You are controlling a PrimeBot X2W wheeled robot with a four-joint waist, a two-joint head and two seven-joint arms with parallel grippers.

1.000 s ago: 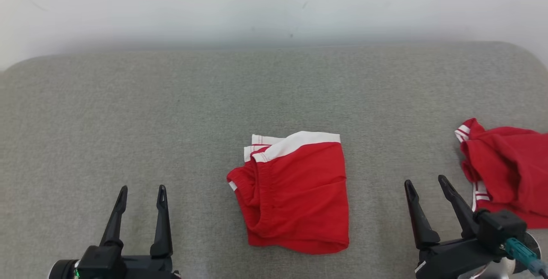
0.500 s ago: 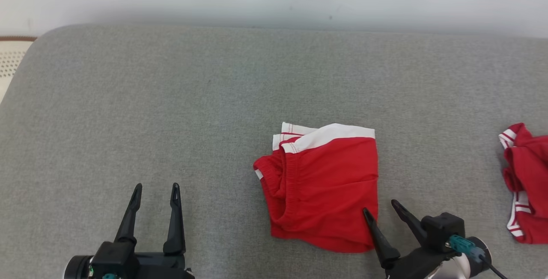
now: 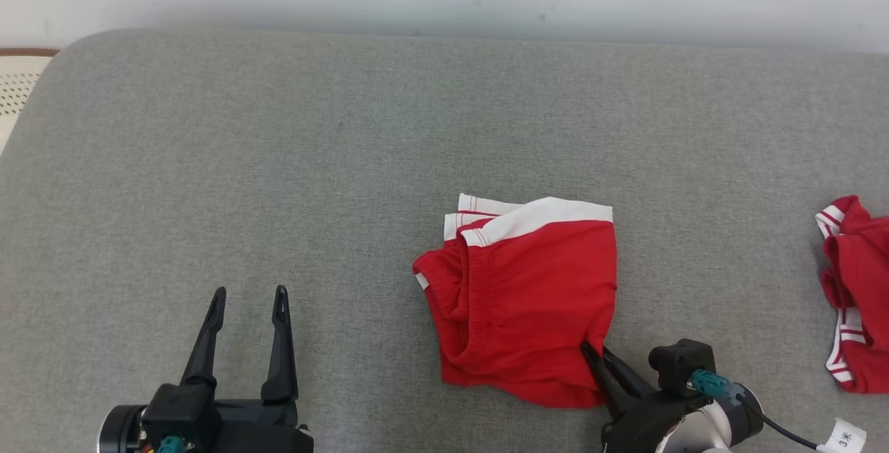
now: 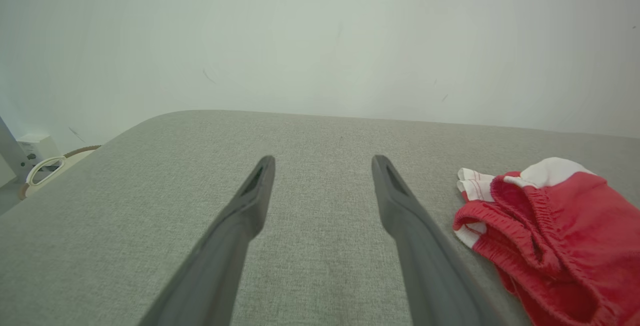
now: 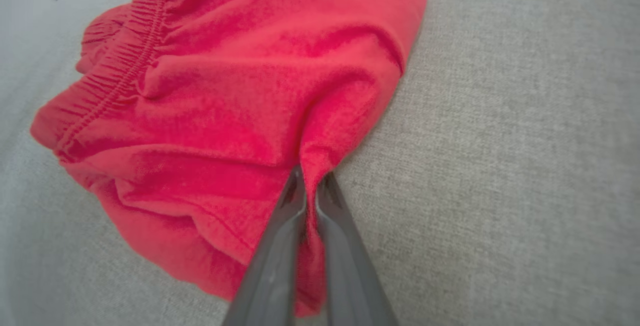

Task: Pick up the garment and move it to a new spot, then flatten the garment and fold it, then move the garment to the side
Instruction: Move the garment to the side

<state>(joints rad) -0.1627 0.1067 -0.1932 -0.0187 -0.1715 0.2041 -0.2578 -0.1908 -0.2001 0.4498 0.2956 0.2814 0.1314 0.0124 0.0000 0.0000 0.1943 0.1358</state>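
A folded red garment (image 3: 528, 293) with a white far edge lies on the grey cushion, right of centre in the head view. My right gripper (image 3: 594, 352) is shut on the garment's near right corner; in the right wrist view the red cloth (image 5: 240, 91) bunches into a ridge between the two pinching fingers (image 5: 285, 226). My left gripper (image 3: 246, 297) stands open over bare cushion at the lower left, well apart from the garment. The left wrist view has the garment (image 4: 555, 226) at its right edge, beyond the spread fingers (image 4: 400, 206).
A second red garment (image 3: 854, 293) with white striped trim lies at the cushion's right edge. The grey cushion (image 3: 278, 161) runs back to a pale wall. A perforated cream object (image 3: 17, 85) sits beyond its far left corner.
The head camera has turned, shifting the whole scene. My right gripper, open a second ago, reached the garment's near right corner and closed on it. The left gripper stays open.
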